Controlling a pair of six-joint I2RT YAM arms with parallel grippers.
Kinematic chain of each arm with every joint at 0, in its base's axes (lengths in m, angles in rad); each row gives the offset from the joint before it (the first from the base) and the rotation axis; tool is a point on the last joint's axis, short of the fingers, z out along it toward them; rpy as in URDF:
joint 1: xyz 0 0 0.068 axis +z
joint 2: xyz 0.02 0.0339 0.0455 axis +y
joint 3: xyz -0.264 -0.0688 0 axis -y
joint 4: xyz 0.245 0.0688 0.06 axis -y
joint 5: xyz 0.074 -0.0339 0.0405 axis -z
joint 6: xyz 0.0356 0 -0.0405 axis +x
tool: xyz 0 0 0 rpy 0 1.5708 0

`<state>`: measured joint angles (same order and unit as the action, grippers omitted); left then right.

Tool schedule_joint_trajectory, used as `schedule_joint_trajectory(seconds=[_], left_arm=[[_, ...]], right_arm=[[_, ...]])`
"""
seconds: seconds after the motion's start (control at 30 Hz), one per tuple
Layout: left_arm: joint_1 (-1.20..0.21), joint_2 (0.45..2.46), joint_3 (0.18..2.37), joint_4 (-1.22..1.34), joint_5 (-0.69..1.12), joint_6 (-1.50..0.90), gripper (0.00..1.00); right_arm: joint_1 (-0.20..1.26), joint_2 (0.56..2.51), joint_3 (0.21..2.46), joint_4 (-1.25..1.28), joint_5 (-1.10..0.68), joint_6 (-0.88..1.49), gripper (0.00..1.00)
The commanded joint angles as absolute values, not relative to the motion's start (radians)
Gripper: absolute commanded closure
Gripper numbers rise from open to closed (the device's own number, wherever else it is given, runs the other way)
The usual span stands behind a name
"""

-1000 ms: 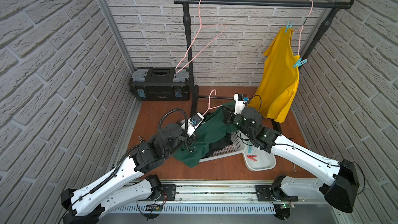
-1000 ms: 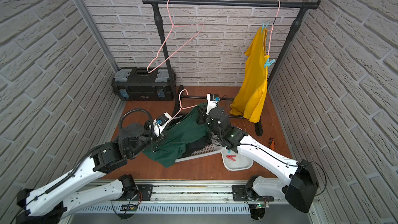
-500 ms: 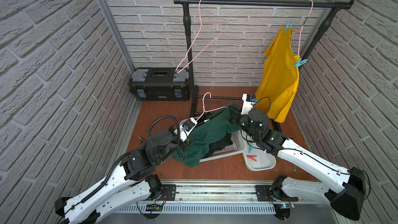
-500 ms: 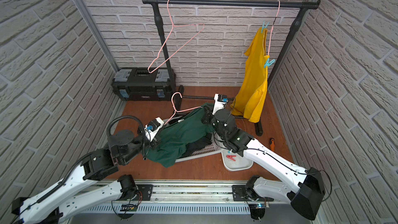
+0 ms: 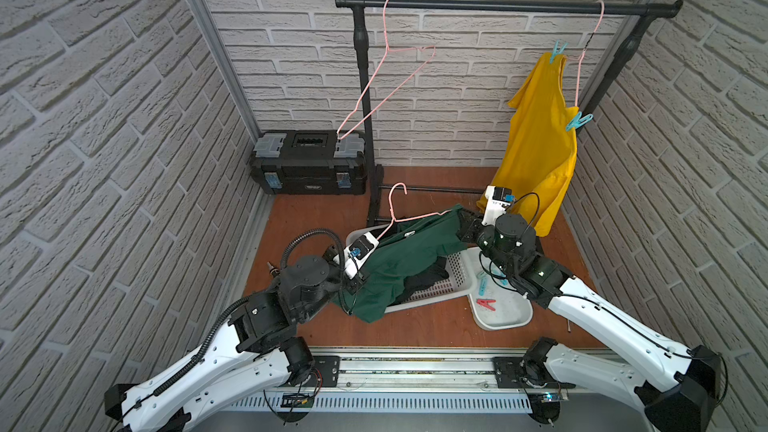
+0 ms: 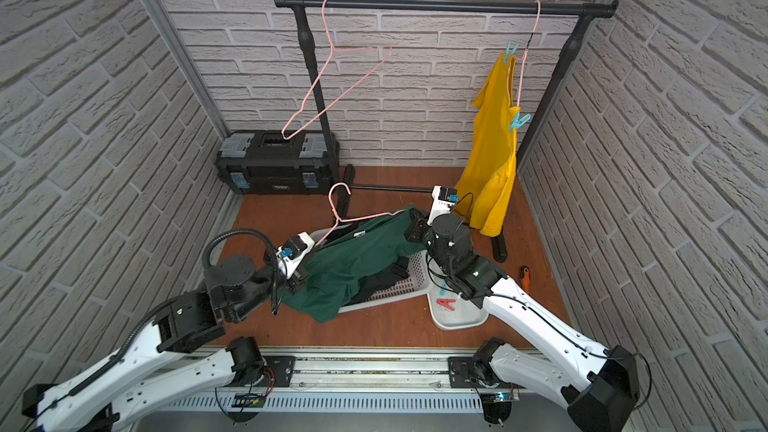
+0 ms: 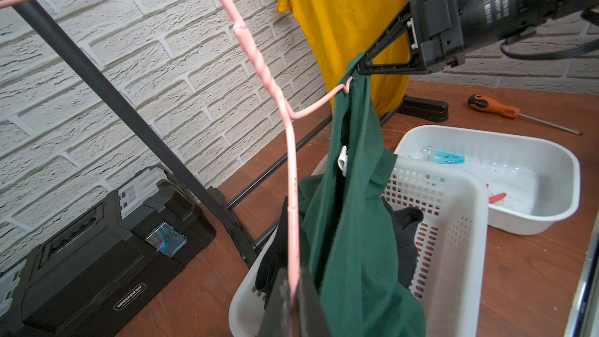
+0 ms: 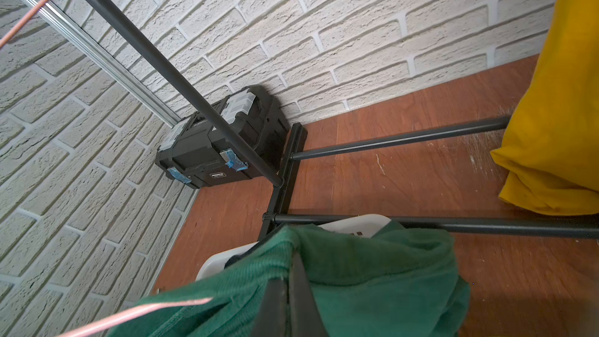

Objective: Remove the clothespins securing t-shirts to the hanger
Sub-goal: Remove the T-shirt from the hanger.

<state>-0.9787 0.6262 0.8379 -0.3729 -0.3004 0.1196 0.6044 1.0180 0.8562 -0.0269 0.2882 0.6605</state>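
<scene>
Clothespins [image 5: 557, 52]: two teal ones pin the yellow t-shirt [image 5: 540, 151] to its hanger on the rail [image 5: 498, 4]; others lie in the white tray [image 5: 525, 314]. The left fingers [image 7: 278, 303] are clenched on the pink wire hanger [image 7: 293, 157], the right fingers [image 7: 389, 56] on the green t-shirt [image 7: 350, 238] at its shoulder. Both arms reach high over the basket [image 7: 453, 238]. The cloth is best drawn sideways off the wire's end, with the hanger held steady.

Brown wooden floor [image 5: 415, 326] bears black toolbox [image 5: 309, 168], rack foot [image 6: 498, 245], perforated basket [image 5: 455, 270], white tub [image 5: 511, 313], orange-handled screwdriver [image 6: 524, 278].
</scene>
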Motion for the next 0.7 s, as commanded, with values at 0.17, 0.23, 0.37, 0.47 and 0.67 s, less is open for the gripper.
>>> schedule_joint_trajectory(seconds=[0.17,0.23,0.37,0.47,0.67], left_arm=[[-0.98,0.551,0.807,-0.384,-0.189,0.143,1.0],[-0.98,0.531,0.801,-0.383,-0.185,0.142,1.0],[-0.98,0.504,0.799,-0.401,-0.202,0.146,1.0],[-0.98,0.493,0.8,-0.412,-0.206,0.146,1.0],[-0.982,0.484,0.802,-0.428,-0.191,0.148,1.0]], right_arm=[[0.478,0.987,0.826,-0.031,0.315,0.692,0.98],[0.45,0.98,0.82,-0.04,0.299,0.699,0.98],[0.398,0.967,0.806,-0.046,0.274,0.708,0.98],[0.366,0.965,0.802,-0.045,0.249,0.717,0.98],[0.308,0.962,0.796,-0.046,0.211,0.733,0.98]])
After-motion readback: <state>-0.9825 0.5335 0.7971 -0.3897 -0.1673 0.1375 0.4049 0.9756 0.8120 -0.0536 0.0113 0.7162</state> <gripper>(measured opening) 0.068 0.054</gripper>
